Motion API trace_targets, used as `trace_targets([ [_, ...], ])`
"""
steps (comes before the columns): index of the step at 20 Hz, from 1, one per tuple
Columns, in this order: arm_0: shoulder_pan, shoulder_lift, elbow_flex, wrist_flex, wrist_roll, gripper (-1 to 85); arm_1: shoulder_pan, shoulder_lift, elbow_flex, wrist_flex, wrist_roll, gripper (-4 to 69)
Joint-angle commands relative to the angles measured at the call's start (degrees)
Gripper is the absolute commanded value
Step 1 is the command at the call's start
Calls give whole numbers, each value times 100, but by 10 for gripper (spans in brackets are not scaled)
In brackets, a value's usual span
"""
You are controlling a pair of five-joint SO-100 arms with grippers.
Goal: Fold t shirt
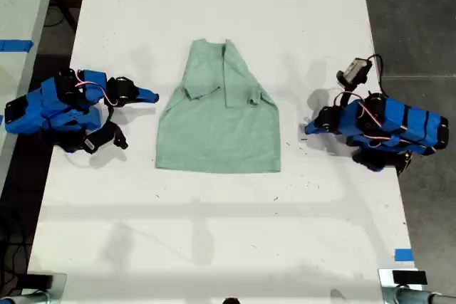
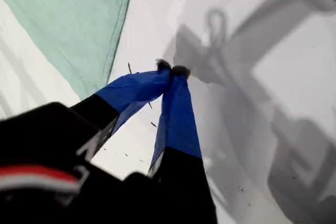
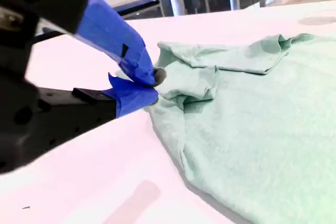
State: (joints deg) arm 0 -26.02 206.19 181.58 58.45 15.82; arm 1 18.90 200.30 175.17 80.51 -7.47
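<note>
The soft mint shirt (image 1: pixel 217 122) lay part-folded on the table (image 1: pixel 214 233). My first gripper (image 2: pixel 172 70) at 3 o'clock and my second gripper (image 3: pixel 152 85) at 9 were closed, empty.

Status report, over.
First gripper shut, empty, beside shirt. Second gripper shut, at shirt's edge. Shirt flat on table, sleeves folded in. Nothing obstructing.

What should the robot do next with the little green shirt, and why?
Probably open my second gripper and nudge it onto the near edge of the small pale mint-green cloth t-shirt. Both sleeves are already folded in, my second gripper is shut, empty, right beside the shirt; my first gripper is shut, off the cloth.
</note>
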Motion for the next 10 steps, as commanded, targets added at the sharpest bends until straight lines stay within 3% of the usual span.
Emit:
trace_targets([
  [1,62,44,35,-158,-105,-1,-79,70,53,26,105,-1],
  [6,-70,44,9,-44,-132,-1,-44,70,53,26,62,-1],
  [10,26,44,9,-70,-132,-1,-35,70,53,26,264,59],
])
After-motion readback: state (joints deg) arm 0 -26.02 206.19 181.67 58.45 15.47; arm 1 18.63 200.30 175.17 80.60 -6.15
